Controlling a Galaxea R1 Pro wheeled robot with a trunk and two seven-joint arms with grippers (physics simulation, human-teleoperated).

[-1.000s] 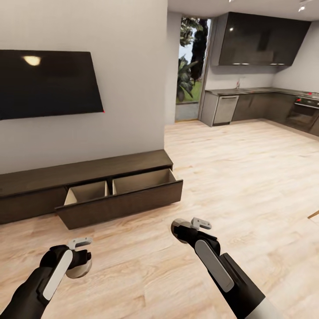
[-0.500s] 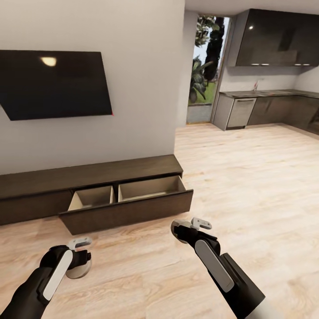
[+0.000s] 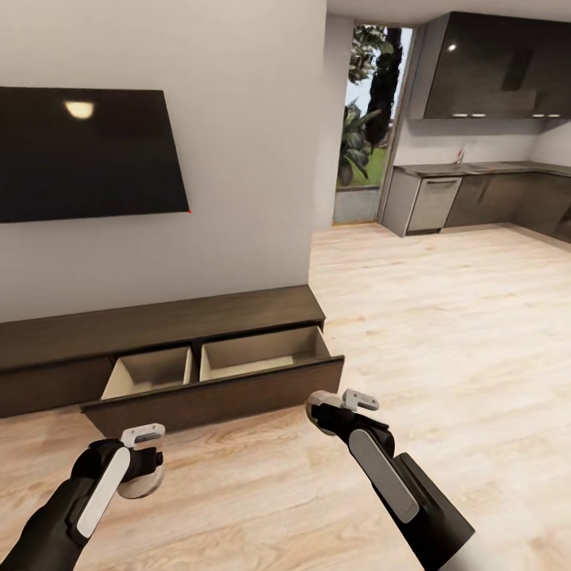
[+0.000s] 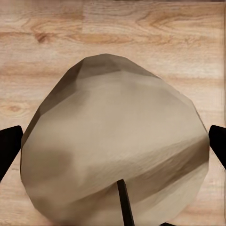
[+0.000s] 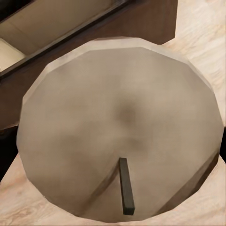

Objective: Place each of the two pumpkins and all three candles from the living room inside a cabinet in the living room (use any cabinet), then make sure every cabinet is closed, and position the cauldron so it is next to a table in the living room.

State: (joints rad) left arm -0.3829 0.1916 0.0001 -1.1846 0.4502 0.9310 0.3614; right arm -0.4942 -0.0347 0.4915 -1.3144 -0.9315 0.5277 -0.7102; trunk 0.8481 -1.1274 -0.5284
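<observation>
A pale beige candle (image 3: 149, 480) sits in my left gripper (image 3: 143, 474), which is shut on it low at the left of the head view. My right gripper (image 3: 327, 414) is shut on a second candle (image 3: 319, 412) just in front of the cabinet (image 3: 159, 323). The cabinet's wide drawer (image 3: 214, 388) stands pulled out, with two pale compartments that look empty. In the left wrist view the candle (image 4: 113, 150) with its dark wick lies between dark fingertips (image 4: 9, 149) above the floor. The right wrist view has its candle (image 5: 122, 122) in front of the open drawer (image 5: 155, 19).
A black TV (image 3: 87, 151) hangs on the white wall above the cabinet. Grey kitchen units (image 3: 476, 198) and a glass door (image 3: 369, 127) lie at the back right. Light wood floor (image 3: 444, 333) stretches to the right.
The whole head view has shifted, so the camera moved; the cabinet now sits a little lower and nearer. Both arms keep their pose and their hold on the candles.
</observation>
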